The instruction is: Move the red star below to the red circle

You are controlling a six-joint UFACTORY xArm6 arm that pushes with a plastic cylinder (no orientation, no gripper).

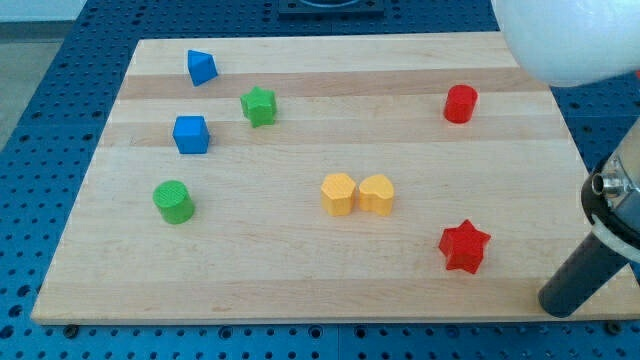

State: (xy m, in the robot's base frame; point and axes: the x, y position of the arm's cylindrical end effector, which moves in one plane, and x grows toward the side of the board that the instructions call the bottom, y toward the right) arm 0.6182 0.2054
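The red star (464,246) lies on the wooden board (300,275) at the lower right. The red circle (460,103) stands near the view's top right, well above the star. My tip (560,303) is at the lower right corner of the board, to the right of and slightly below the red star, apart from it. The dark rod rises from the tip to the view's right edge.
A yellow hexagon (338,193) and a yellow heart (376,193) sit side by side at the middle. A green circle (174,201), blue cube (190,134), green star (259,105) and blue wedge-like block (201,67) lie at the left.
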